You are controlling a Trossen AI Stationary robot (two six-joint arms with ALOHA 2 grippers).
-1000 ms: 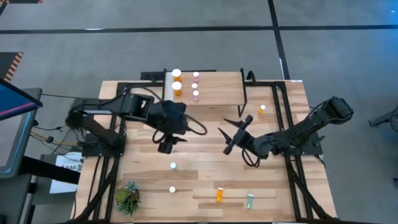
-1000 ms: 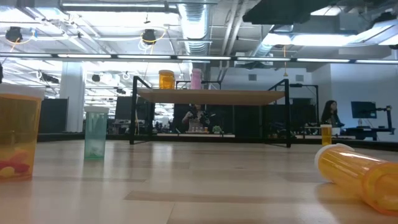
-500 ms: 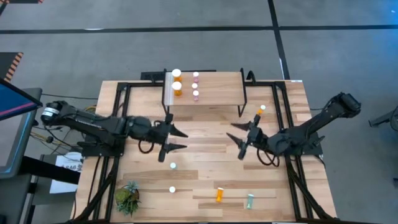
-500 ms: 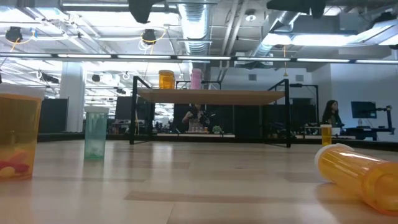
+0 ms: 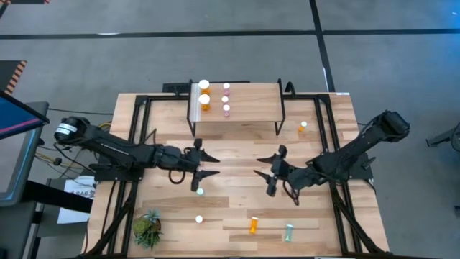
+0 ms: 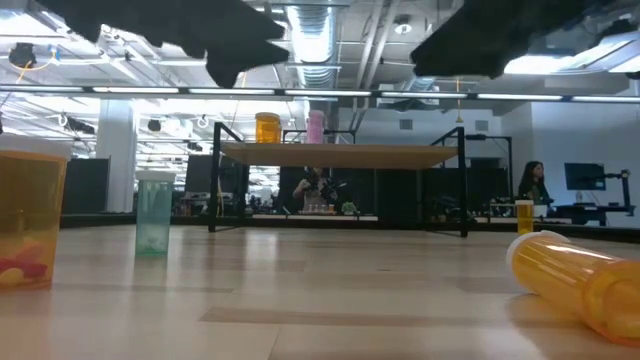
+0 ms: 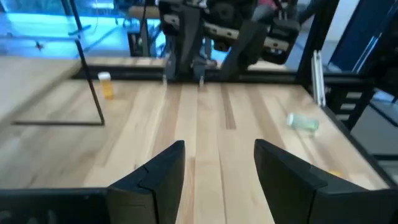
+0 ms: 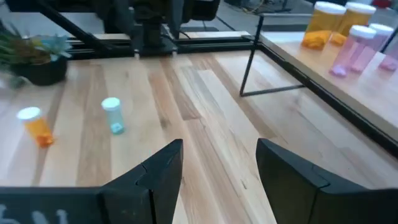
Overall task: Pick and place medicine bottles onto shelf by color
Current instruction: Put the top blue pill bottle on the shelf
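Observation:
The shelf (image 5: pixel 251 106) stands at the table's far middle. Two orange bottles (image 5: pixel 205 95) and three pink bottles (image 5: pixel 226 98) stand on its left end. On the table stand a pale green bottle (image 5: pixel 199 192), an orange bottle (image 5: pixel 199 219) nearer the front, and a small orange bottle (image 5: pixel 302 127) right of the shelf. An orange bottle (image 5: pixel 254 226) and a pale green bottle (image 5: pixel 289 232) lie on their sides near the front edge. My left gripper (image 5: pixel 215 165) and my right gripper (image 5: pixel 259 166) are both open and empty, and face each other over the table's middle.
A small potted plant (image 5: pixel 147 229) stands at the near left corner. Black frame rails run along the table's left and right sides. Bare wood lies between the two grippers and in front of the shelf's black legs (image 5: pixel 279 128). People show in the room beyond (image 6: pixel 528 190).
My left gripper has tipped from pointing down to lying level, pointing toward the table's right edge, and has gone lower. My right gripper has gone a little toward the near edge. Both arms now hang lower in the low view.

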